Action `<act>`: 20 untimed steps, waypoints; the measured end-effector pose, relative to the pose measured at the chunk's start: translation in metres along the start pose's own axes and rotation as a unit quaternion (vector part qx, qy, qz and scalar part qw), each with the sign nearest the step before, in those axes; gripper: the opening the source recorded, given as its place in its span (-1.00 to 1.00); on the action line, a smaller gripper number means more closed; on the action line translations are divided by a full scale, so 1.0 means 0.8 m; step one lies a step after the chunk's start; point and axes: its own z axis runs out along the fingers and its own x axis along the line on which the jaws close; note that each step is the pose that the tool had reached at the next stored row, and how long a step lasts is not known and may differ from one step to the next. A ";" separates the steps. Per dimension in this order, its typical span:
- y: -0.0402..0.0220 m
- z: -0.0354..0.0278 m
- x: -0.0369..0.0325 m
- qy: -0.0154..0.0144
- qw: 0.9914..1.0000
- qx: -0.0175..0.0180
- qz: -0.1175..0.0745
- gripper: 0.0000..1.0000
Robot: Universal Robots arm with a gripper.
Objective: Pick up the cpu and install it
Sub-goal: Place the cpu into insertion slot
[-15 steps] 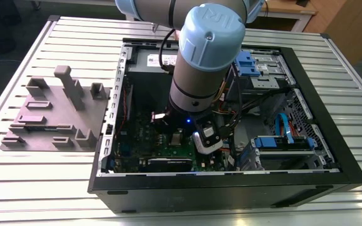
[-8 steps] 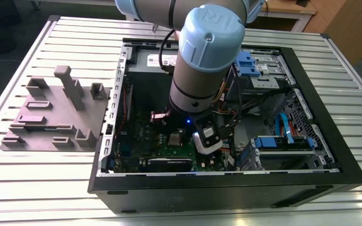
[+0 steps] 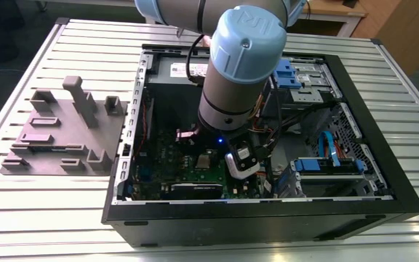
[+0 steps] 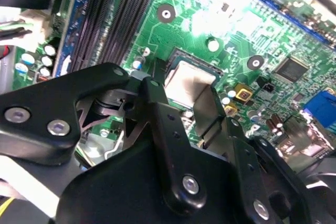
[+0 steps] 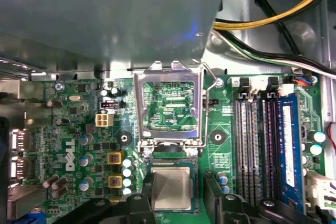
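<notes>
The hand (image 5: 177, 195) is spread, straddling the cpu (image 5: 170, 187), which lies flat in the motherboard socket (image 5: 170, 163) directly beneath.

Open black PC case (image 3: 253, 225) on slatted worktop (image 3: 42, 192), grey block tray (image 3: 64, 139) beside it, motherboard (image 5: 79, 129) socket frame (image 5: 139, 103) flipped up.
</notes>
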 end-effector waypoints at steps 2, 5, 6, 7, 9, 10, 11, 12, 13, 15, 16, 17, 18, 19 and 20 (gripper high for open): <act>0.0000 0.0000 -0.0002 0.000 1.000 0.000 0.000 -0.02; 0.0001 0.0000 -0.0002 0.000 1.000 0.000 0.000 -0.02; 0.0001 -0.0001 -0.0002 0.000 1.000 0.000 0.000 -0.02; 0.0001 -0.0003 -0.0001 0.000 1.000 0.000 0.000 -0.02; 0.0001 -0.0007 -0.0001 0.000 1.000 0.000 0.000 -0.02; 0.0001 -0.0009 -0.0001 0.000 1.000 0.000 0.000 -0.02; 0.0001 -0.0013 -0.0001 0.000 1.000 0.000 0.000 -0.02; 0.0002 -0.0016 -0.0001 0.000 1.000 0.000 0.000 -0.02; 0.0002 -0.0021 0.0000 0.000 1.000 0.000 0.000 -0.02; 0.0002 -0.0031 0.0001 0.000 1.000 0.000 0.000 -0.02; 0.0003 -0.0039 0.0002 0.000 1.000 0.000 0.000 -0.02; 0.0003 -0.0047 0.0002 0.000 1.000 0.000 0.000 -0.02; 0.0004 -0.0056 0.0003 0.000 1.000 0.000 0.000 -0.02; 0.0005 -0.0068 0.0004 0.000 1.000 0.000 0.000 -0.02; 0.0006 -0.0080 0.0005 0.000 1.000 0.000 0.000 -0.02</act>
